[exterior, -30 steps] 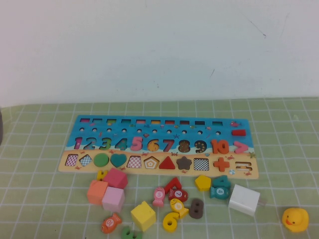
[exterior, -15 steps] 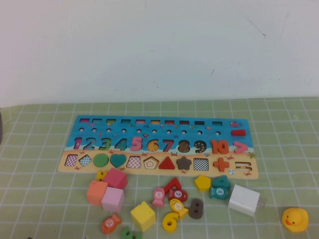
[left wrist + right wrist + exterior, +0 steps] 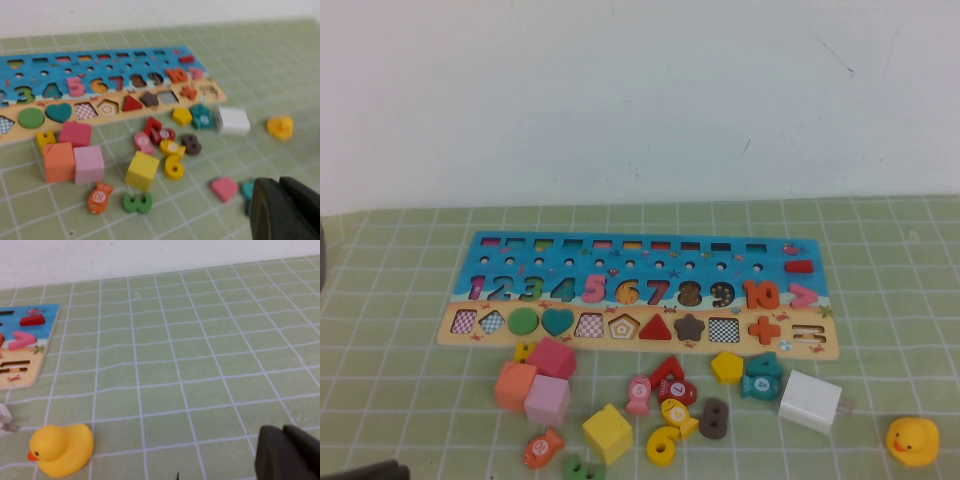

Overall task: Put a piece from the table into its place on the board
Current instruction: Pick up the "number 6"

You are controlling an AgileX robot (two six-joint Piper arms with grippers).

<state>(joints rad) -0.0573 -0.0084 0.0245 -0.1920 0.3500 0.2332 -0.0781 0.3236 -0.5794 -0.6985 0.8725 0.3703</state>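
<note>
The long puzzle board point(image 3: 638, 293) lies across the green gridded table point(image 3: 900, 300), its blue upper part carrying coloured numerals and its tan strip holding shape pieces. The yellow numeral 6 point(image 3: 663, 445) lies flat on the cloth in front of the board, well apart from it, in the loose cluster of pieces: a yellow cube point(image 3: 608, 432) is just to its left, the yellow-and-red fish point(image 3: 678, 415) touches or nearly touches its upper edge, and a brown numeral 8 point(image 3: 713, 419) sits just to its right. In the left wrist view the same yellow numeral 6 point(image 3: 174, 167) lies beside the yellow cube point(image 3: 142, 170), with a green numeral 3 point(image 3: 137, 203) and an orange fish point(image 3: 100, 198) nearer the camera. A white block point(image 3: 810, 401) and a yellow rubber duck point(image 3: 913, 440) sit off to the right of the cluster. The left gripper point(image 3: 287, 210) hovers high over the cloth on the near side of the pieces, touching none of them; it is shut and empty. The right gripper point(image 3: 290, 452) sits over bare cloth near the duck point(image 3: 61, 449), away from the board's end point(image 3: 22, 347); it is shut and empty too.
</note>
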